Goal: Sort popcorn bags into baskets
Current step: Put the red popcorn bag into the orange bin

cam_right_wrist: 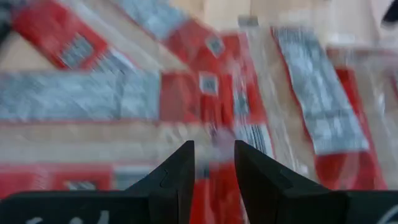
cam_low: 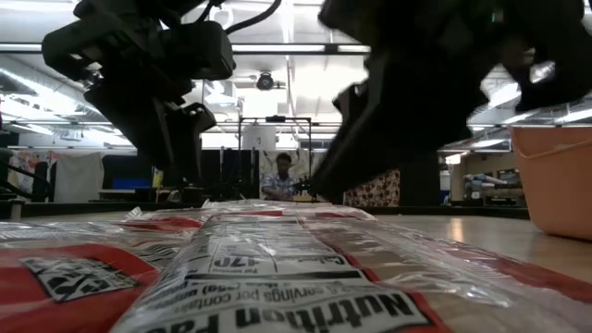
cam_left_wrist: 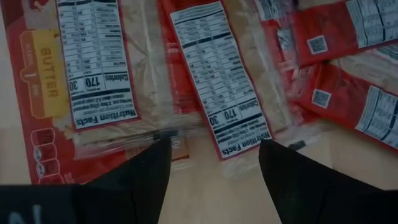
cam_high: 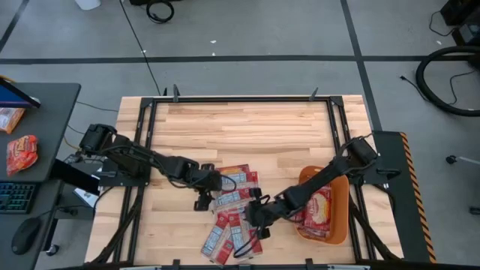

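Observation:
Several red and cream popcorn bags [cam_high: 232, 214] lie flat and overlapping in a pile on the table, print side up. More bags [cam_high: 321, 206] lie in the orange basket [cam_high: 341, 225] at the table's right. My left gripper [cam_left_wrist: 214, 146] is open and low over the pile's left side, with its fingers on either side of one bag's end [cam_left_wrist: 239, 140]. My right gripper [cam_right_wrist: 213, 149] hangs over the pile's right side with only a narrow gap between its fingers. Whether either touches a bag cannot be told.
The wooden table [cam_high: 240, 127] is bare toward its far edge. The basket [cam_low: 555, 176] stands near the right edge, by the right arm. A side desk with a keyboard and another packet [cam_high: 21, 154] stands to the left, and a person [cam_low: 280, 176] sits far behind.

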